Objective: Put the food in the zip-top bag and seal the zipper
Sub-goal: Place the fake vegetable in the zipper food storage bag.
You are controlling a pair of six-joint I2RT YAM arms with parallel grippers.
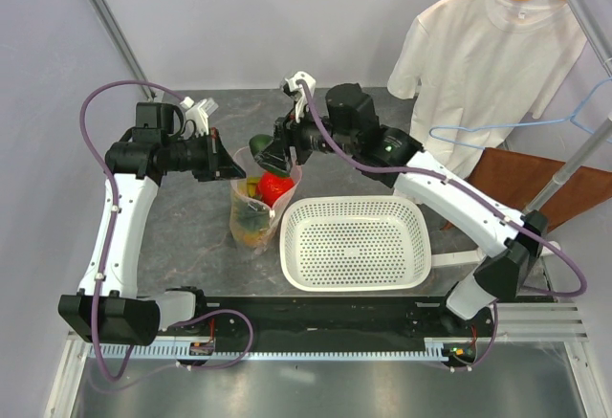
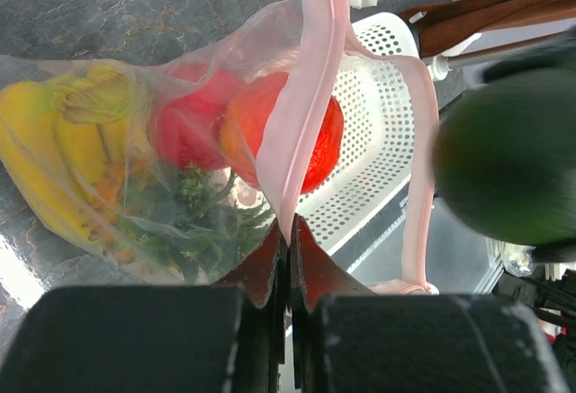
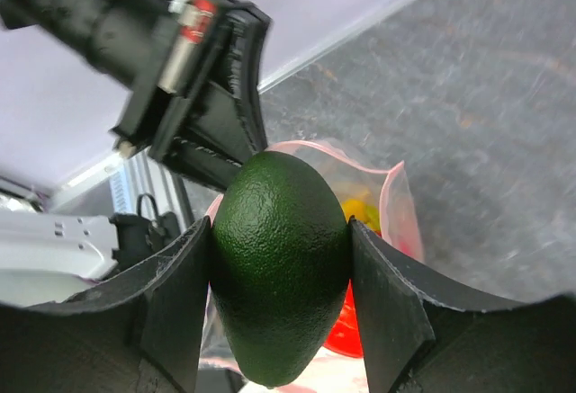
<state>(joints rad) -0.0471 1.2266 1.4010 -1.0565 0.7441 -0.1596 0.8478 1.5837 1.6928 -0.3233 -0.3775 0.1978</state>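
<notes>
1. The zip-top bag (image 1: 253, 203) is standing upright on the grey table (image 1: 191, 246), just left of the white perforated basket (image 1: 356, 201), with its mouth facing up and gaping open.
2. The bag is already holding most of the food. Through the clear plastic, the left wrist view is showing the yellow banana bunch (image 2: 54, 141), the red apple (image 2: 184, 128), the red-orange fruit (image 2: 326, 146) and the bunch of leafy greens (image 2: 189, 222).
3. The zipper (image 2: 306, 96), a pinkish strip, is curving apart in an open loop, so the bag is not yet sealed.
4. The left gripper (image 2: 290, 249) is pinching the near rim of the bag, with its jaws pressed fully together on the zipper strip. Judging by the pose, it is holding the rim up so that the limp pouch is standing tall and the mouth is staying wide for loading.
5. The dark green avocado (image 3: 279, 276) is the one piece of food outside the bag. It is hanging just over the far side of the mouth, not yet inside.
6. The right gripper (image 3: 279, 267) is clamping the avocado across its middle, with its jaws standing partly apart and both pads touching the skin. It is pointing down toward the opening, apparently lining up a drop.
7. The basket is lying empty beside the bag.
8. Sealing is looking like the remaining step once the avocado is in.
</notes>
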